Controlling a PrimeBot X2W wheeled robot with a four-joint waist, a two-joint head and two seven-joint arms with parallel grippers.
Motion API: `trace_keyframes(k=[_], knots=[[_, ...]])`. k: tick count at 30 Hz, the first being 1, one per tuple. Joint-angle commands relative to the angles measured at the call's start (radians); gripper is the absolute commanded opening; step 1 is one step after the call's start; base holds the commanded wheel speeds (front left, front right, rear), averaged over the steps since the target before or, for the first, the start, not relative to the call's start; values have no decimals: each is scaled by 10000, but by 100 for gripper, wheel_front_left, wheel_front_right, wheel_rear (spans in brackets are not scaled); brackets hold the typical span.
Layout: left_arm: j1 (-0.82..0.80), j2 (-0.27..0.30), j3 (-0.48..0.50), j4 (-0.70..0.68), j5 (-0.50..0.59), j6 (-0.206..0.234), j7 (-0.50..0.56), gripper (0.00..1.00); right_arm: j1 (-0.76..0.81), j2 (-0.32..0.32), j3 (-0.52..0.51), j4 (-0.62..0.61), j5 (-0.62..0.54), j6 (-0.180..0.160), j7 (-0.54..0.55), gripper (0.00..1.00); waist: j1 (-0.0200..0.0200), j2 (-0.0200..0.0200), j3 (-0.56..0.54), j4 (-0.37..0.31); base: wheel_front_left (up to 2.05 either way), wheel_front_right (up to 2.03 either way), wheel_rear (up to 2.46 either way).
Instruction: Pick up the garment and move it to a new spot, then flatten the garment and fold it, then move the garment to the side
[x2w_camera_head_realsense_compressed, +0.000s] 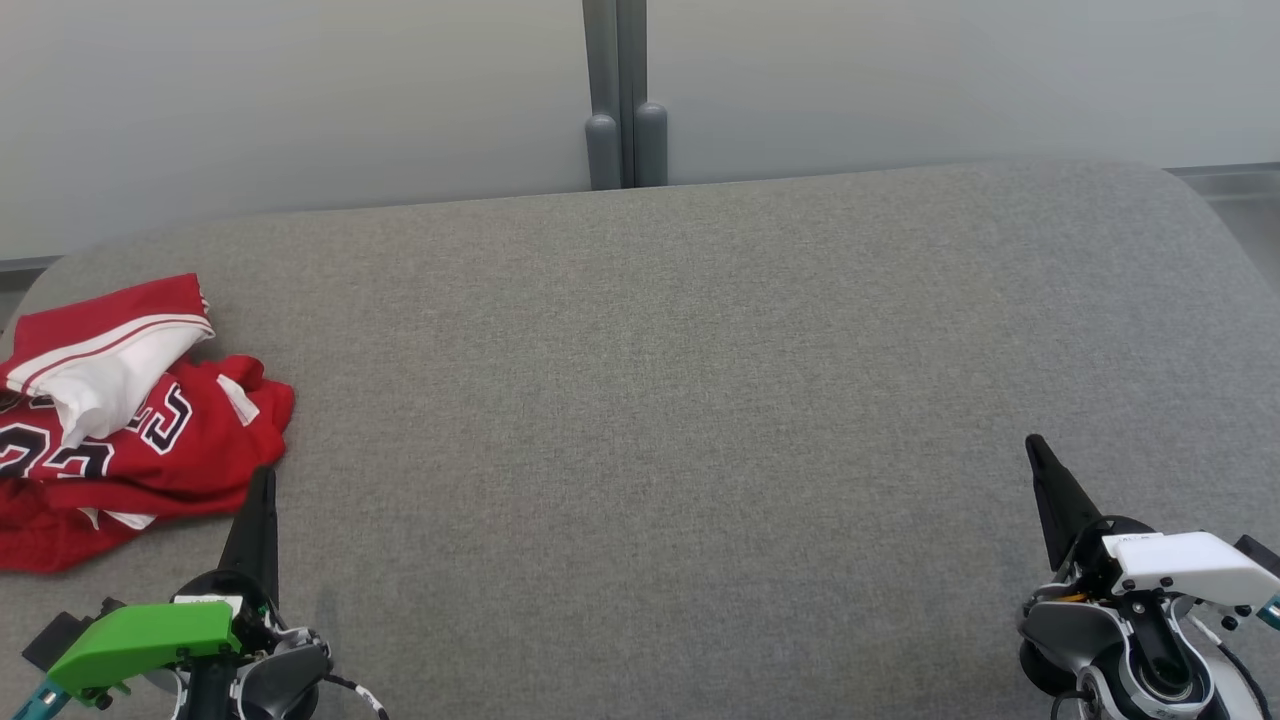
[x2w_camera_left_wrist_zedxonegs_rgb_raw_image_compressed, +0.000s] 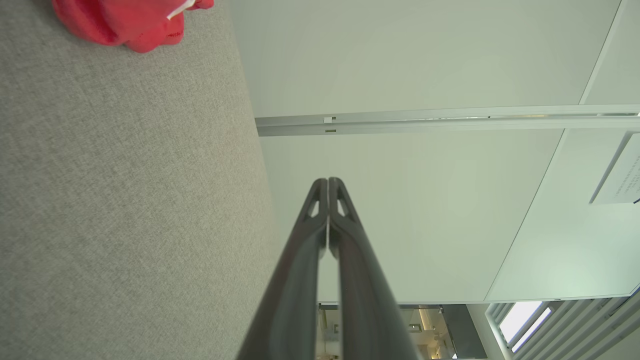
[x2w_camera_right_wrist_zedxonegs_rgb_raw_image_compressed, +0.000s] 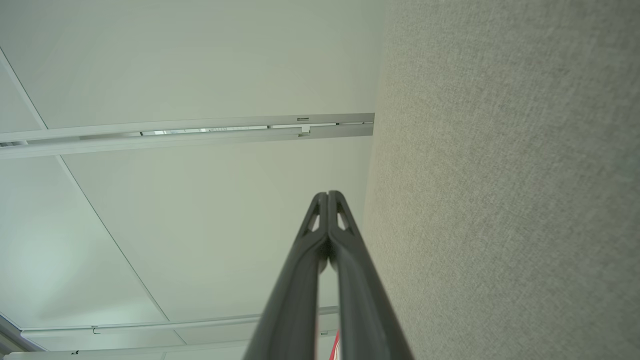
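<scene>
The garment (x2w_camera_head_realsense_compressed: 130, 420) is a red jersey with white trim and dark lettering, lying crumpled at the left edge of the grey fabric surface (x2w_camera_head_realsense_compressed: 660, 400). A corner of the garment (x2w_camera_left_wrist_zedxonegs_rgb_raw_image_compressed: 130, 22) also shows at the top left of the left wrist view. My left gripper (x2w_camera_head_realsense_compressed: 262, 475) is shut and empty, its tip just right of and below the garment's near edge. Its fingers (x2w_camera_left_wrist_zedxonegs_rgb_raw_image_compressed: 327, 185) are pressed together. Far off at the lower right, my right gripper (x2w_camera_head_realsense_compressed: 1032, 443) is shut and empty too, with its tips (x2w_camera_right_wrist_zedxonegs_rgb_raw_image_compressed: 327, 195) together in its own wrist view.
The grey surface has rounded far corners and ends at a pale wall (x2w_camera_head_realsense_compressed: 300, 100). A grey post (x2w_camera_head_realsense_compressed: 625, 100) stands behind the middle of the far edge. The surface stretches wide between the two grippers.
</scene>
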Motion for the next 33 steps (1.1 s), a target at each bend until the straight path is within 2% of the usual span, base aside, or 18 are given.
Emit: trace_keyframes(k=[1,33], knots=[[-152,63,14,-15,-25,-40,21,0,32,-42,-15,-41,75,4,3,0,0,-1,0,0,0,0,0],[-153,63,14,-15,-24,-40,20,0,33,-42,-15,-41,75,4,3,0,0,-1,0,0,0,0,0]])
